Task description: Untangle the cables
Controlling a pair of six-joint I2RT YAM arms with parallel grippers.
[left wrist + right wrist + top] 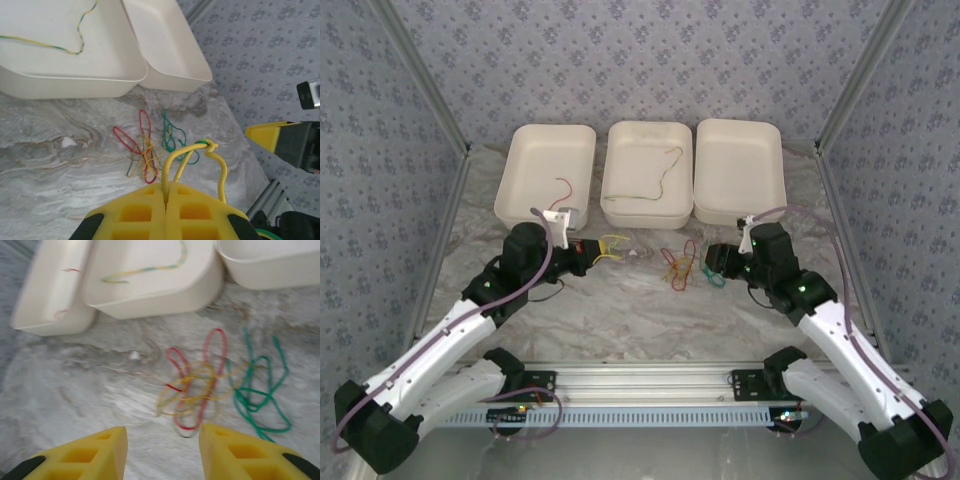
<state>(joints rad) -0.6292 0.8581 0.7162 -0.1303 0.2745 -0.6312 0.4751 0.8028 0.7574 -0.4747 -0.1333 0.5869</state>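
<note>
A tangle of thin red and yellow-olive cables [678, 265] lies on the marble table, and a green cable [716, 277] is looped at its right side. My left gripper [165, 192] is shut on a thicker yellow cable [172, 162]. That cable arches up to a knot with a green strand [209, 145] and hangs above the table left of the tangle [145, 150]. My right gripper [162, 440] is open, raised over the table just short of the red and yellow loops [195, 385], with nothing between its fingers. The green cable [255, 390] lies to its right.
Three white trays stand along the back. The left tray [535, 150] holds a red cable [563, 190], the middle tray [630, 140] a yellow-green cable [662, 178], and the right tray [738, 165] holds nothing. A small white scrap [67, 142] lies on the table.
</note>
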